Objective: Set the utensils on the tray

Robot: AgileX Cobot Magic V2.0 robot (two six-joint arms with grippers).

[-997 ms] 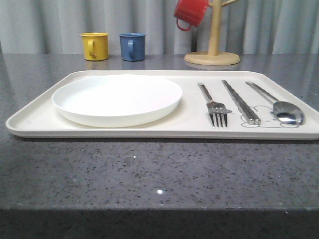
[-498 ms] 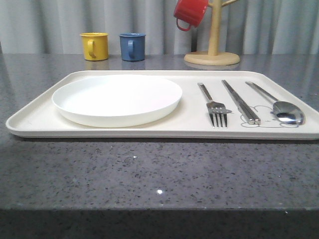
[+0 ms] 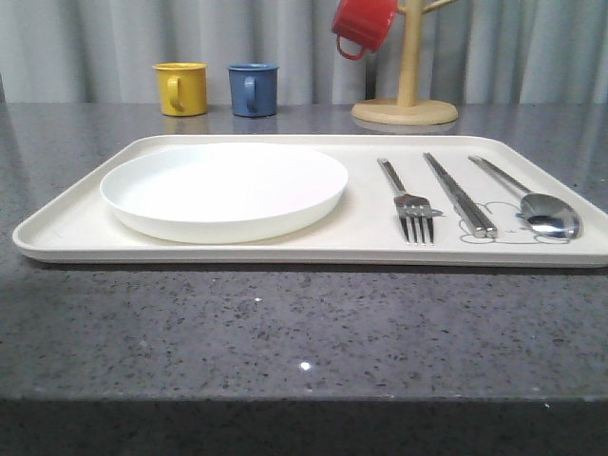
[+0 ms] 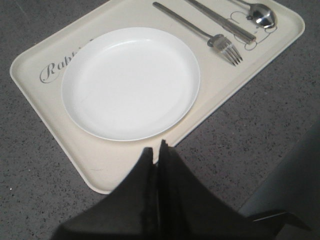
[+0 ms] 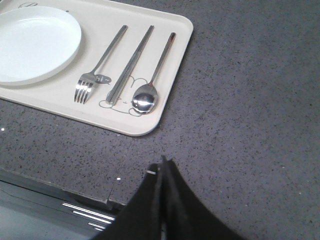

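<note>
Here both grippers, left and right, have their fingers pressed together on nothing, hanging above the counter clear of the tray. On it lie plate, fork, chopsticks and spoon, so the task looks finished. Little risk remains: only a low arm sweep could nudge the tray.

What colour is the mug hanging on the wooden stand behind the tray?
Red: the hanging mug shows best in the front view.
</note>
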